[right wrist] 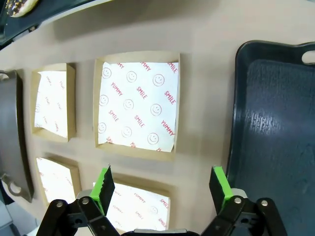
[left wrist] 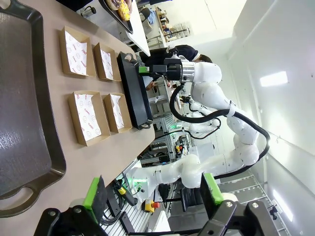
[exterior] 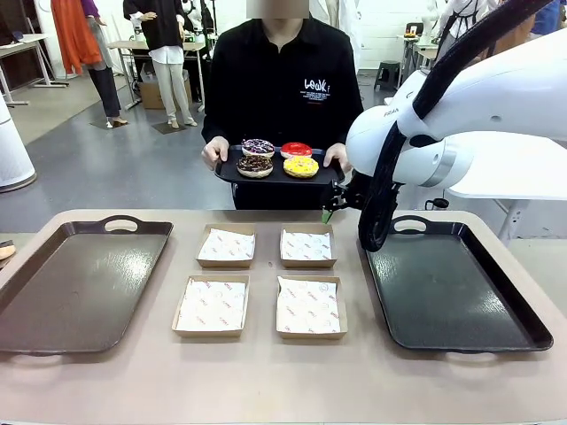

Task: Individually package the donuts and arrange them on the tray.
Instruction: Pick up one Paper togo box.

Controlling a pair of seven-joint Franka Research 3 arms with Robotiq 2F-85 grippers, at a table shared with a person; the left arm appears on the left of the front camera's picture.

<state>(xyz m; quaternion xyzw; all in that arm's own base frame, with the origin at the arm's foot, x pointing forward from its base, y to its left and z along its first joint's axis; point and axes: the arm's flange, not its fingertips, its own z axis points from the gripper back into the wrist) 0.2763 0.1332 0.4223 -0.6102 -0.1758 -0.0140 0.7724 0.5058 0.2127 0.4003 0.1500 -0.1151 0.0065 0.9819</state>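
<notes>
- Right gripper (exterior: 333,207) is seen in the front view near the table's (exterior: 266,381) far edge, just under the corner of a small tray (exterior: 229,170). Its spread cannot be judged from this angle.
- That small tray is held in both hands by a person (exterior: 282,80) beyond the far edge. Four donuts are carried on it: purple donut (exterior: 258,146), red donut (exterior: 296,150), brown donut (exterior: 255,165), yellow donut (exterior: 301,166).
- Four paper-lined boxes (exterior: 226,245) are laid in a square on the table, between a left tray (exterior: 80,283) and a right tray (exterior: 452,283).
- In the left wrist view, the left gripper (left wrist: 152,196) is held wide open, off the table's near side. The yellow donut is glimpsed at the top edge.
- In the right wrist view, the right gripper is spread wide above the boxes, beside the right tray. The brown donut is caught in the top-left corner, on the small tray.
</notes>
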